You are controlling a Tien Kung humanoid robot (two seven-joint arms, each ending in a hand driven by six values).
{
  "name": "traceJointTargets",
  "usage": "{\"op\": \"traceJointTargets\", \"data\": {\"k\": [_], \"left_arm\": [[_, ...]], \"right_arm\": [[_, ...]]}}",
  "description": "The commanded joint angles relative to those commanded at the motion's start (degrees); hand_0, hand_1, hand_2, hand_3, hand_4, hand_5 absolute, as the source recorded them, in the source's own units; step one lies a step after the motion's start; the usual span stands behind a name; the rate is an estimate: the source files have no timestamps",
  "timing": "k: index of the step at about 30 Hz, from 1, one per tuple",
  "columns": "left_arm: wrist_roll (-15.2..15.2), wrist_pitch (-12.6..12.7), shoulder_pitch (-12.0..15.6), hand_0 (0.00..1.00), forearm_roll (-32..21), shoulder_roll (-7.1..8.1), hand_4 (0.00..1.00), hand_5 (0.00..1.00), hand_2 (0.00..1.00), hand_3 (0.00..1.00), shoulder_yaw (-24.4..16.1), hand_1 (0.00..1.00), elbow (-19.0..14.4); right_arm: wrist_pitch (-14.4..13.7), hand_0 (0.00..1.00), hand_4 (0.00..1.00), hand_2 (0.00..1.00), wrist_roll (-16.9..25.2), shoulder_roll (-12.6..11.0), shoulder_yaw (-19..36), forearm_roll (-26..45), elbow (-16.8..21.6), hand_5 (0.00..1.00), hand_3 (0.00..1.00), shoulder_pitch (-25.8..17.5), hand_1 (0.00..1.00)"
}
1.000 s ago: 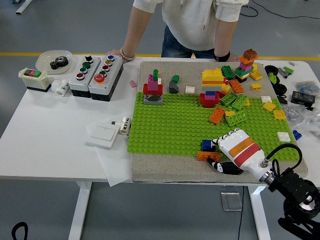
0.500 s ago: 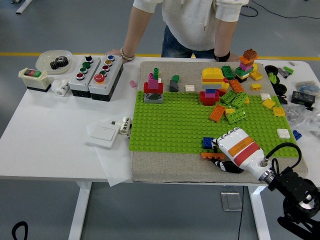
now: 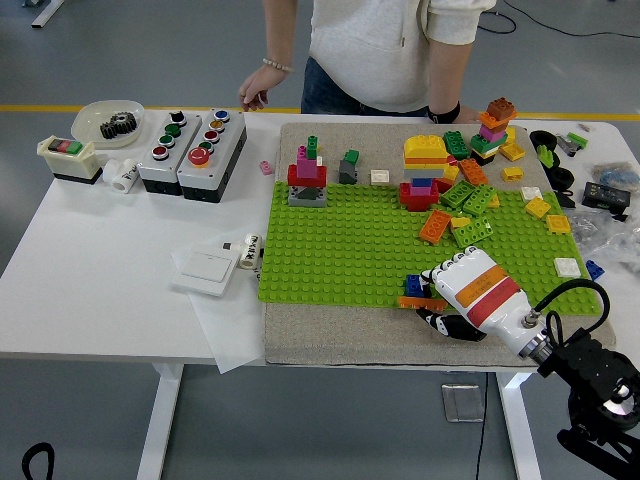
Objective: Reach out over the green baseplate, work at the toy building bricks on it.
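The green baseplate [image 3: 350, 245] lies on a beige mat in the middle of the table. My right hand [image 3: 445, 290], white with orange and red bands, rests at the plate's near edge, fingers pinching an orange brick just in front of a blue brick [image 3: 414, 285]. A red, pink and green tower [image 3: 306, 177] stands at the plate's far left. A yellow, blue and red stack [image 3: 424, 170] stands at the far middle, with loose green, orange and yellow bricks [image 3: 460, 205] beside it. My left hand is out of view.
Two grey button boxes [image 3: 190, 150], a white plate with a gear [image 3: 108, 122] and a white switch plate [image 3: 205, 266] lie at the left. Clutter sits at the right edge [image 3: 600, 190]. A person stands at the far side, one hand [image 3: 256, 88] lifted above the table's far edge.
My right hand has raised the orange brick slightly at the plate's near edge. The person's hand has lifted off the table's far edge.
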Motion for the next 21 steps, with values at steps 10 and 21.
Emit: {"op": "traceJointTargets", "data": {"k": [10, 21], "left_arm": [[0.0, 0.0, -0.1, 0.657, -0.3, 0.11, 0.666, 0.662, 0.687, 0.61, 0.1, 0.65, 0.0], [0.1, -0.2, -0.1, 0.656, 0.2, 0.18, 0.666, 0.662, 0.687, 0.61, -0.1, 0.644, 0.0]], "right_arm": [[0.1, 0.107, 0.698, 0.222, 1.7, 1.1, -0.3, 0.0, -2.3, 0.123, 0.327, 2.8, 0.128], [0.3, 0.125, 0.7, 0.249, 1.6, 3.0, 0.3, 0.0, -6.2, 0.109, 0.358, 4.7, 0.146]]}}
